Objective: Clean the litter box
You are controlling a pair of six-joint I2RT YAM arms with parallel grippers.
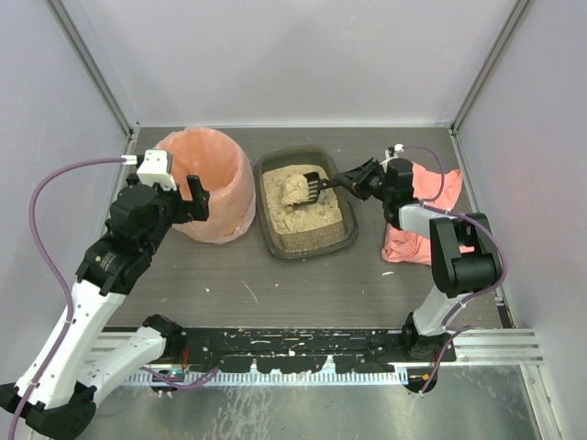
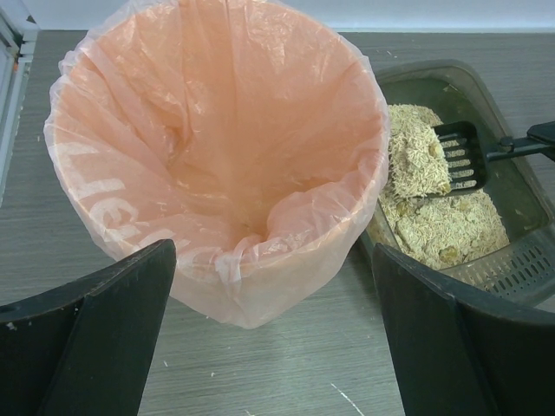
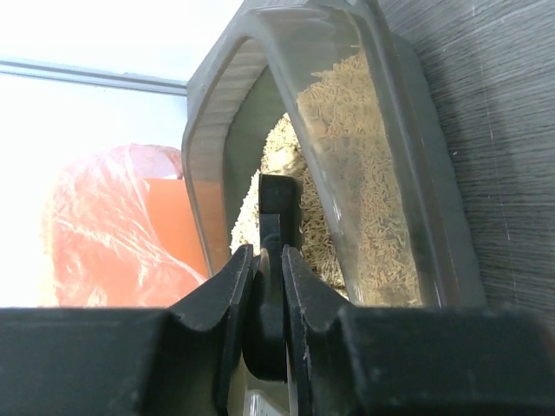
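Right pincer (image 1: 356, 178) clamps the scoop (image 1: 312, 186), blade in the litter box (image 1: 307, 248) just to its left; left pincer (image 2: 273, 260) gapes wide before the bin (image 2: 217, 139).

Bin (image 1: 215, 197) and pink cloth flank the litter box (image 1: 307, 251); near side open.

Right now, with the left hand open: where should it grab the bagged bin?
Probably pinch the bin at its near rim, from above, one finger inside, one outside. It stands upright and open-topped; the round body looks too wide to span.
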